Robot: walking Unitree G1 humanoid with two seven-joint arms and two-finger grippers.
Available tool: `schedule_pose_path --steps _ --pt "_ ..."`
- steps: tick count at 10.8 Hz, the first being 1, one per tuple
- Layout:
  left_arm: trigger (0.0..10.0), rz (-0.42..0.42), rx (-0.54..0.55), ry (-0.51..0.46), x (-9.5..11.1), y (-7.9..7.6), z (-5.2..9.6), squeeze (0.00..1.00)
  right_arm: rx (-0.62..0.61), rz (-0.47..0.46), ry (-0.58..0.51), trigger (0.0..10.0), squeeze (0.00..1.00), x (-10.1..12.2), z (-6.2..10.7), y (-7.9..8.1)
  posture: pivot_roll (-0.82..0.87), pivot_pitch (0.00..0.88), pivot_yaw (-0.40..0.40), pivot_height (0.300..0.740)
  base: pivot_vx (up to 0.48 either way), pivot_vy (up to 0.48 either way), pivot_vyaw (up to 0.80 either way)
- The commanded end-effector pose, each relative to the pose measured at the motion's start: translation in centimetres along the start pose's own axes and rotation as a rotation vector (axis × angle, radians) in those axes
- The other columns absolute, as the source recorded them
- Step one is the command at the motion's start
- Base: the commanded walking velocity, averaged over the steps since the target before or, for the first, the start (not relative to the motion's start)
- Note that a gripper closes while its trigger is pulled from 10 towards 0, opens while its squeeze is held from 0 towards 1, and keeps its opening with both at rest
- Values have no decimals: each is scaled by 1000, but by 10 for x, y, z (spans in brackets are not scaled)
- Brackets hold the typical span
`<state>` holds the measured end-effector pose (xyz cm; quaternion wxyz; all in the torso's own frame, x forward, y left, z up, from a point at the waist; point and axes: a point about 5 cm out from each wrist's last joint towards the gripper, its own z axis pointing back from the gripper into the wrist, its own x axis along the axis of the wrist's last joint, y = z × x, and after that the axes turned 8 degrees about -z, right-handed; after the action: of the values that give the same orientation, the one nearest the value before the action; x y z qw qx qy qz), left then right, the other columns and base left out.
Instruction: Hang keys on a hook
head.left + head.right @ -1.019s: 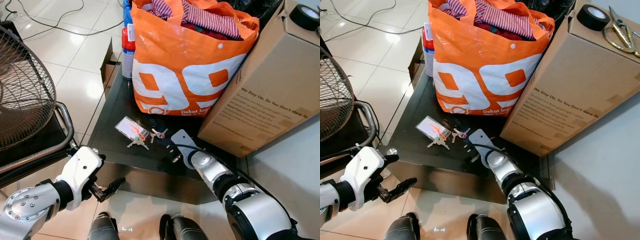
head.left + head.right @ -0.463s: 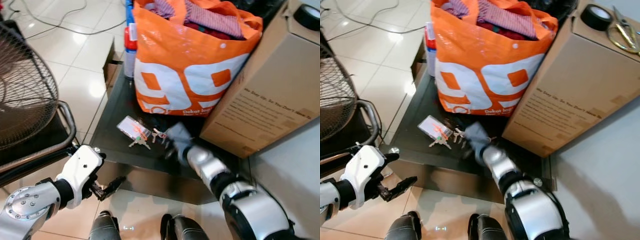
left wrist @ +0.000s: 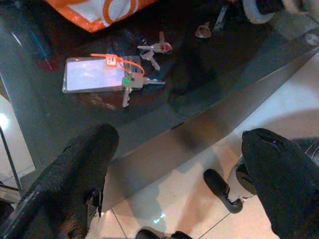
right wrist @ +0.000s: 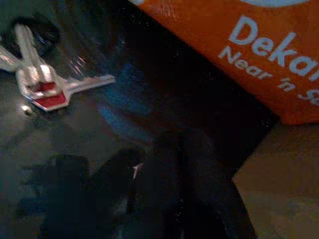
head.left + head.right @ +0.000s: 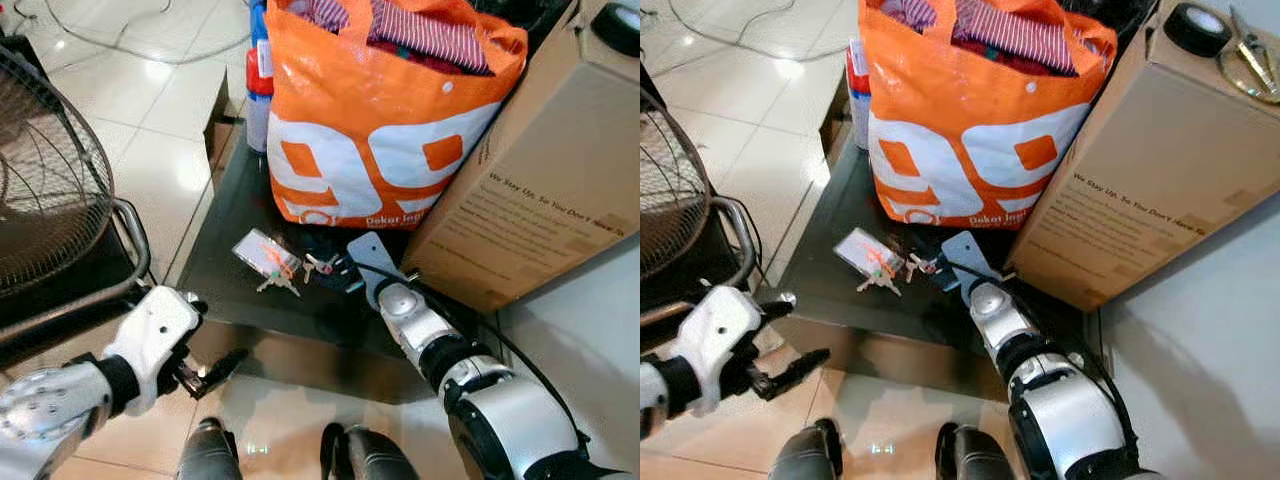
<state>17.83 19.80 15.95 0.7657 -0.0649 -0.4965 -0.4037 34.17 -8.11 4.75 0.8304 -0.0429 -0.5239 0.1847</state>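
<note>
Left eye view: the keys (image 5: pixel 283 281) lie on the dark glass bench (image 5: pixel 232 215), just in front of the orange bag (image 5: pixel 380 120). They are tied to a clear card tag (image 5: pixel 262 253), and the bunch's long axis runs from the tag toward the cardboard box (image 5: pixel 540 170), away from the fan (image 5: pixel 45 190). The right gripper (image 5: pixel 350 272) moves just over the bench between keys and box; whether its fingers are apart cannot be told. The left gripper (image 5: pixel 215 368) hangs below the bench's front edge.

Left wrist view: the left gripper's two black fingers (image 3: pixel 75 184) stand wide apart, holding nothing; the keys' blades point away from the tag.

Right wrist view: a red-headed key (image 4: pixel 52 89) lies flat beside the bag.
</note>
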Motion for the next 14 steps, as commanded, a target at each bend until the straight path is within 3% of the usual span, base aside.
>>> schedule_pose_path --steps 1,6,8,10,12,14 --pt "10000 -2 -16 -6 4 -4 4 82 -18 16 9 0 0 -3 0 -3 148 276 -166 740 0 0 0" --pt "10000 20 -25 24 4 -16 21 82 -40 82 24 0 0 -12 2 -2 146 293 -167 740 0 0 0" --pt "10000 28 -30 27 3 -18 21 82 -24 123 78 0 0 -21 3 -4 143 286 -168 740 0 0 0" --pt "10000 31 -42 35 1 -19 21 82 76 154 176 0 0 -38 6 4 144 283 -165 740 0 0 0" --pt "10000 32 -56 42 -1 -20 21 86 137 108 219 0 0 -45 8 9 143 275 -166 740 0 0 0" --pt "10000 35 -59 41 -3 -20 18 82 235 -30 216 0 0 -41 9 16 131 263 -169 740 0 0 0"
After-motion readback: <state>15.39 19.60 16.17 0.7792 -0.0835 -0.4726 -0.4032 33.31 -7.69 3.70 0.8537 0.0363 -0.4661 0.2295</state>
